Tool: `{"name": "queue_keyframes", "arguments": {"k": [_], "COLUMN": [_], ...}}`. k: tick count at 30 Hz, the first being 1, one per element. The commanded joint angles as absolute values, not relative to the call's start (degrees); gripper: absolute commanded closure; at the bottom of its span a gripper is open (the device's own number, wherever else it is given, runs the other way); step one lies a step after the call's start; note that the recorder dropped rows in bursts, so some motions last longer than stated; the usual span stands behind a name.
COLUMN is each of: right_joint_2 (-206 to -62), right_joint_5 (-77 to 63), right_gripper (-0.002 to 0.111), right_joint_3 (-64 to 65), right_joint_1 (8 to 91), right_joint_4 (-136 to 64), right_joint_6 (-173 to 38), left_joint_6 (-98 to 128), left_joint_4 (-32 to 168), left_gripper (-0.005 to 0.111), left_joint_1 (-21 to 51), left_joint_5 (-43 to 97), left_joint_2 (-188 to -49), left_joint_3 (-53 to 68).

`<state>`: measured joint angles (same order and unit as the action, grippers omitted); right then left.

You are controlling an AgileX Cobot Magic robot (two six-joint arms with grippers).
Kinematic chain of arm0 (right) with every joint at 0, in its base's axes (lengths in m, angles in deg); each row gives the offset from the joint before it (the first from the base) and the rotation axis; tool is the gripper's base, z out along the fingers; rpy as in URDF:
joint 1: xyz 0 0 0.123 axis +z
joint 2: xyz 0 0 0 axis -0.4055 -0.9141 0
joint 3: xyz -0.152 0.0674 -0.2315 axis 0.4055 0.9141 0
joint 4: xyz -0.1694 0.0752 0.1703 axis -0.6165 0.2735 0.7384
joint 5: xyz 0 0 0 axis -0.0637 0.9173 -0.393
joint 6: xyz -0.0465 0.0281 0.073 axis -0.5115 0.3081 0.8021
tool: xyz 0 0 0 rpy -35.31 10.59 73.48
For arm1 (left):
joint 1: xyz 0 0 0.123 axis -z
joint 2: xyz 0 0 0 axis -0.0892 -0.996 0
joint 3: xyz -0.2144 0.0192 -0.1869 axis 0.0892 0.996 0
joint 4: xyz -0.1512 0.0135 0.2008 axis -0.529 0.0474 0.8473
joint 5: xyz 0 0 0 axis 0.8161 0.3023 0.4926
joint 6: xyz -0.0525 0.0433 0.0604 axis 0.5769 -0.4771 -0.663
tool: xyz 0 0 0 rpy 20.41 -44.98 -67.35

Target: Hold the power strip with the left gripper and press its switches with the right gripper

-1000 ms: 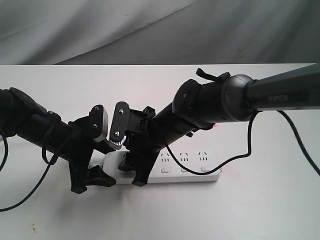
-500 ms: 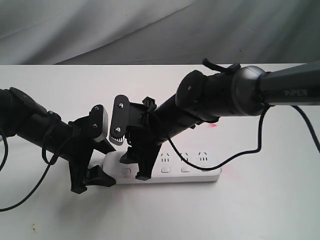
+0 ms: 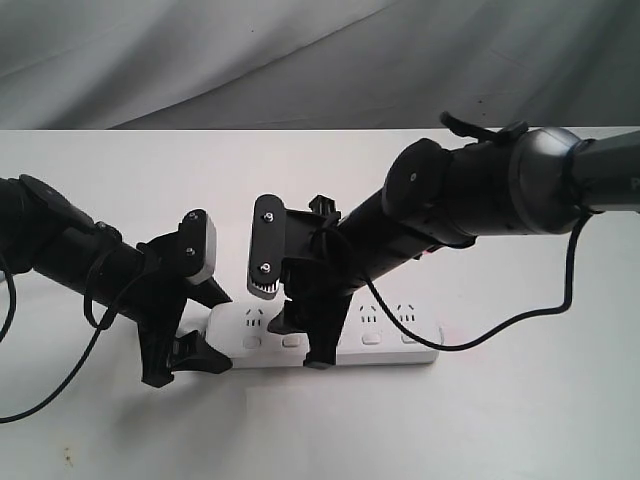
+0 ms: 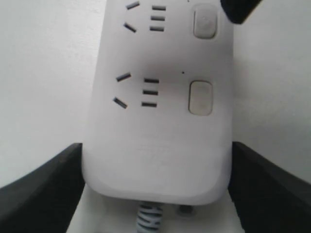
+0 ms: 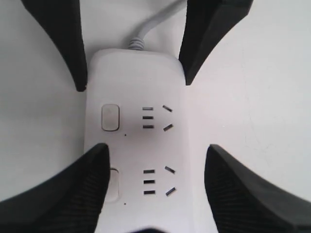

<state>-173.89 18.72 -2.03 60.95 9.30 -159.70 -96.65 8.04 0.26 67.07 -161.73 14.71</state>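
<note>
The white power strip [image 3: 400, 347] lies on the table, its cable end [image 4: 155, 116] wedged between the two black fingers [image 4: 43, 184] of my left gripper [image 3: 200, 328], which is shut on its sides. The grey cable [image 4: 148, 221] runs out from that end. My right gripper [image 3: 300, 343] hangs open over the strip. In the right wrist view one of its fingers [image 5: 73, 194] covers part of the second switch [image 5: 113, 187], while the other stands off the strip's far side. The first switch [image 5: 110, 117] is uncovered.
The strip lies on a white table [image 3: 500, 430] with a grey cloth [image 3: 300, 60] behind its far edge. Black cables [image 3: 500, 320] hang from both arms, the right one's looping low over the strip's right end.
My right gripper has moved rightward along the strip, from over its left end to above the second switch. The left gripper and the strip have stayed put.
</note>
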Motion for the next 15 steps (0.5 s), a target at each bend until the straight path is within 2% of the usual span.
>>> {"name": "queue_keyframes", "arguments": {"k": [1, 15], "right_joint_2": [-173.45, -175.86], "right_joint_5": [18.20, 14.85], "right_gripper": [0.054, 0.054], "right_joint_3": [-1.70, -0.75], "right_joint_1": [60.55, 60.55], "right_joint_4": [8.74, 7.95], "right_joint_6": [-159.69, -159.34], "left_joint_6": [-97.07, -96.93], "left_joint_4": [8.13, 8.13], "left_gripper": [0.039, 0.039], "left_joint_1": [0.14, 0.14], "left_joint_5": [67.52, 67.52], "left_joint_2": [-161.72, -161.72], "left_joint_3": [14.82, 14.82]}}
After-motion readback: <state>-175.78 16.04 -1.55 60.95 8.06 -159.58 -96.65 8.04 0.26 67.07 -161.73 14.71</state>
